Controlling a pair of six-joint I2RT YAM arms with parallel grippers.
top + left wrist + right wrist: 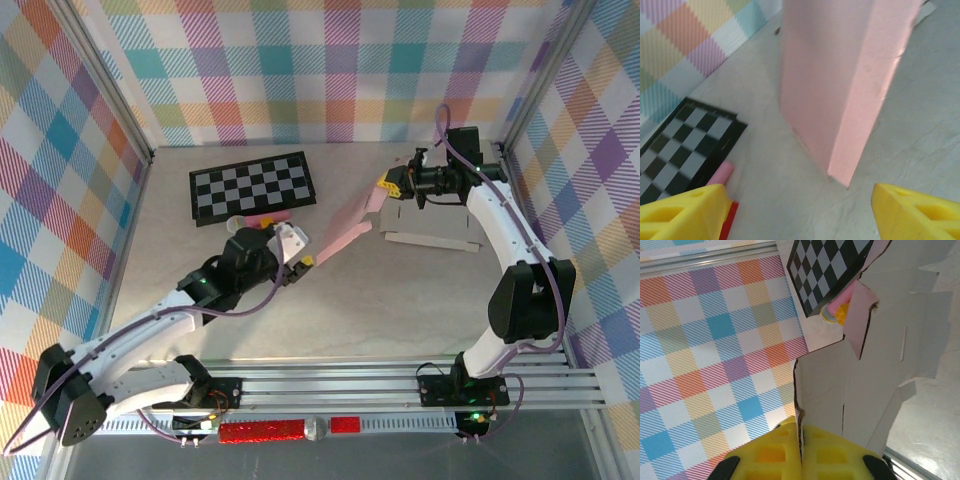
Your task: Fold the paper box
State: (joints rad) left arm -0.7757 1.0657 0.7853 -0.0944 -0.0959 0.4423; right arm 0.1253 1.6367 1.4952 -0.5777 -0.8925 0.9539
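Your right end effector (801,452) is pinching shut on one cardboard edge of the paper box (840,385), and the sheet is stretching away from it with its pink panel slanting toward your other arm. Your left end effector (800,212) is standing wide open and gripping nothing. The box's pink corner is hanging just ahead of its yellow fingers (685,212), apart from both. A checkerboard (685,145) is lying on the surface (920,135) ahead to its left.

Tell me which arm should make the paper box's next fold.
Probably left: the left gripper is open, facing the paper box; the right gripper is shut on its edge, holding it.
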